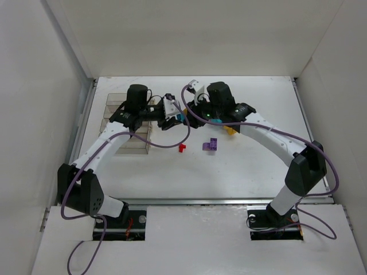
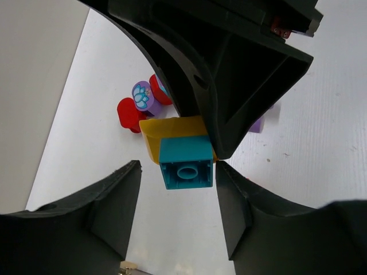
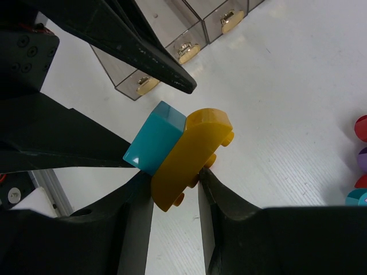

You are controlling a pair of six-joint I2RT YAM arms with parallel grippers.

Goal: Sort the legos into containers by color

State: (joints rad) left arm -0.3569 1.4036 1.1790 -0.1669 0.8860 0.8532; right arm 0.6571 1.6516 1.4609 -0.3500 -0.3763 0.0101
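My right gripper [image 3: 175, 189] is shut on a yellow brick [image 3: 189, 153] with a cyan-blue brick [image 3: 155, 144] stuck to it, held above the table. My left gripper [image 2: 178, 192] is open, its fingertips [image 2: 229, 189] on either side of the cyan-blue brick [image 2: 186, 163], the right tip close to it and the left one apart. In the top view both grippers meet at the table's middle, left gripper [image 1: 172, 118], right gripper [image 1: 191, 114], with the cyan-blue brick [image 1: 182, 117] between them. The clear bins [image 1: 129, 123] stand at the left, under my left arm.
A red brick [image 1: 182, 147] and a purple brick [image 1: 211, 144] lie in front of the grippers. A yellow brick [image 1: 231, 130] lies beneath my right arm. Red bricks [image 2: 131, 114] and a purple flowered piece [image 2: 143, 94] lie beyond. Bin tabs [image 3: 185, 51] face the grippers.
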